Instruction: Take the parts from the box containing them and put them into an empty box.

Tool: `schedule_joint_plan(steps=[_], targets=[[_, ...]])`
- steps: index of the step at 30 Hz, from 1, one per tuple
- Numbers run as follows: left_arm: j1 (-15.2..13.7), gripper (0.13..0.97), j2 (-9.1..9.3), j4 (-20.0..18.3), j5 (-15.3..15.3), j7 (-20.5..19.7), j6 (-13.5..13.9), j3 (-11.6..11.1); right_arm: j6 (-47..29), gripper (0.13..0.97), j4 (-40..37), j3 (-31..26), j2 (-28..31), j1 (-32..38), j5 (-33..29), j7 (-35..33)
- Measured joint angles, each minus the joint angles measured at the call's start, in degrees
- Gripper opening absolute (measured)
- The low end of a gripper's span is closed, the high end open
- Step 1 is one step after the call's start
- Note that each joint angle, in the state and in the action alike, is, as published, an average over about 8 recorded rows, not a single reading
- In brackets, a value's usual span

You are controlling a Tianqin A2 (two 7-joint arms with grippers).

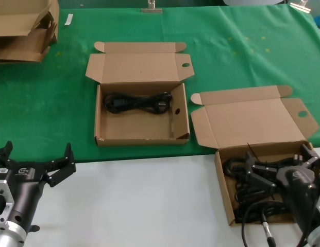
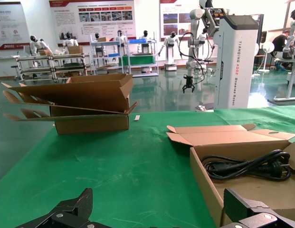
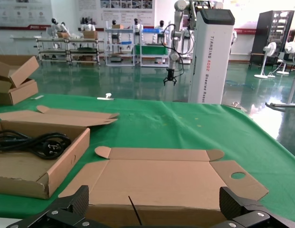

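Parts (image 1: 252,193) lie under the right gripper (image 1: 278,167), fingers apart; left gripper (image 1: 36,159) parked, fingers apart.

Both arms end in matte black grippers with angular, wedge-shaped fingers. The left gripper (image 1: 35,160), at about 8 o'clock in the head view, sits on a black cylindrical wrist bearing a small pale marking, with a silver machined bracket beside it. The right gripper (image 1: 275,165), near 4 o'clock, trails thin black cables and what may be a metal-tipped connector. Small screw heads dot the fingers (image 3: 66,209).
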Motion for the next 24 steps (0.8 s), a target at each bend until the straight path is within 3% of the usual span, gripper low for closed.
schedule_joint_plan(steps=[24], targets=[[0.00,0.966,0.00,0.00,0.00,0.00,0.00,0.00,0.00,0.966,0.00,0.00,0.00,0.00,0.00,0.00]])
